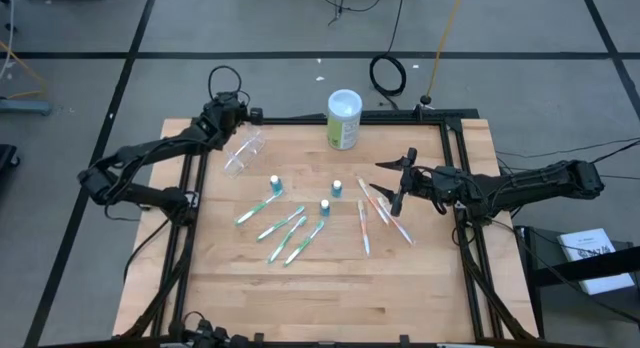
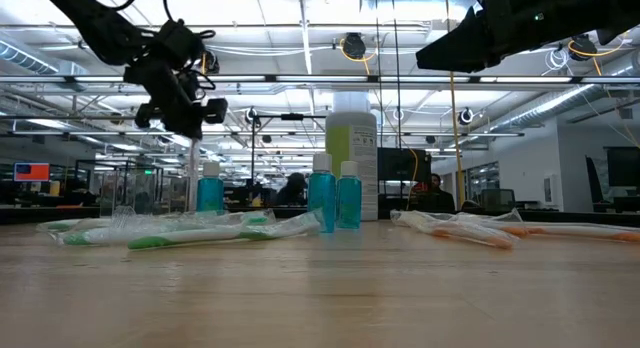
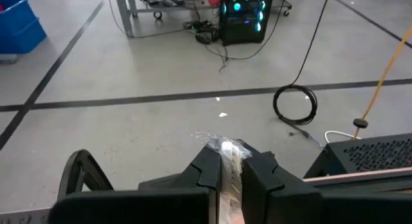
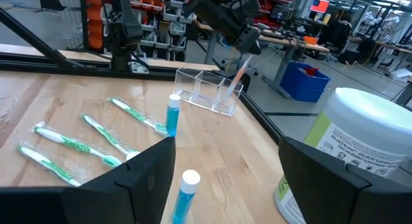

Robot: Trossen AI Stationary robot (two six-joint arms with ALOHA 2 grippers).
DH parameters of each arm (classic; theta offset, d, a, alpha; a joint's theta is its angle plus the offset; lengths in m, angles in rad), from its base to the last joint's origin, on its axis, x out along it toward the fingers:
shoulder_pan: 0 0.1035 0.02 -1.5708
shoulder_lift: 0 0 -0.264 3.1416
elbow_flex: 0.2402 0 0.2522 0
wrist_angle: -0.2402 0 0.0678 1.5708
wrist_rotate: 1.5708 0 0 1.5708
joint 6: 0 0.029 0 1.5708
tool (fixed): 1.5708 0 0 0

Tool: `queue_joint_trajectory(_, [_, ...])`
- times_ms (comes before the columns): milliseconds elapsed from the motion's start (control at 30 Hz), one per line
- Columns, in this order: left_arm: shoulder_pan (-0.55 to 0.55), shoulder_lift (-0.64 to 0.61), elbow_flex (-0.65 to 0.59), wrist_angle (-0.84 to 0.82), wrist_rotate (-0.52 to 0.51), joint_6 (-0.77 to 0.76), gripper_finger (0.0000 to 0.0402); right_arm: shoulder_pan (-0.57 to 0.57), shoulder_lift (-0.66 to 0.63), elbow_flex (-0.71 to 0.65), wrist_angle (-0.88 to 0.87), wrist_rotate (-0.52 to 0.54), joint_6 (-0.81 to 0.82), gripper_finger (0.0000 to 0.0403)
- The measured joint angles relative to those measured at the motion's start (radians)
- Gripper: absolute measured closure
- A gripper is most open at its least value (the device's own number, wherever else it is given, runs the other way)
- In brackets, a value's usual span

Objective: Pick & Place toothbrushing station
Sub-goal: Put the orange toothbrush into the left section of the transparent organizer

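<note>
A clear plastic holder with compartments stands at the table's far left and also shows in the right wrist view. My left gripper hovers just above it, shut on a pale pinkish toothbrush. Several green-and-white toothbrushes and three teal white-capped tubes are mid-table; the brushes lie flat, the tubes stand upright. More pinkish toothbrushes lie at the right. My right gripper is open and empty above them. My left gripper pinches the upper end of the pinkish toothbrush, in its clear wrapper, between its two fingers. The fingers come mostly from the side, pointing somewhat down. The brush hangs slanting below them, its lower end at the holder's top; whether it is inside, I cannot tell.
A bigger green-and-white canister stands at the table's far edge, in the middle. A dark frame runs round the tabletop. The near half of the wooden table is bare.
</note>
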Motion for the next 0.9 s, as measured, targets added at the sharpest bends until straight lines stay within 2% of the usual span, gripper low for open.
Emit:
queue_joint_trajectory(333, [0.0, 0.008, 0.0, 0.005, 0.01, -0.005, 0.0376, 0.0, 0.0, 0.0, 0.001, 0.0, 0.0, 0.0135])
queue_joint_trajectory(433, [-0.014, -0.023, 0.0, 0.03, 0.01, 0.071, 0.0376, 0.0, 0.0, 0.0, 0.001, 0.0, 0.0, 0.0135])
queue_joint_trajectory(533, [-0.062, -0.102, 0.016, 0.037, -0.015, 0.218, 0.0376, 0.0, 0.0, 0.0, 0.001, 0.001, -0.001, 0.0135])
queue_joint_trajectory(633, [-0.131, -0.212, 0.04, 0.016, -0.067, 0.302, 0.0376, -0.001, 0.0, 0.0, 0.002, 0.001, -0.001, 0.0135])
queue_joint_trajectory(800, [-0.273, -0.448, 0.041, -0.164, -0.16, 0.229, 0.0376, -0.001, 0.0, 0.0, 0.002, 0.002, -0.002, 0.0135])
queue_joint_trajectory(900, [-0.367, -0.573, 0.005, -0.317, -0.266, 0.133, 0.0377, -0.001, 0.0, 0.0, 0.002, 0.001, -0.002, 0.0135])
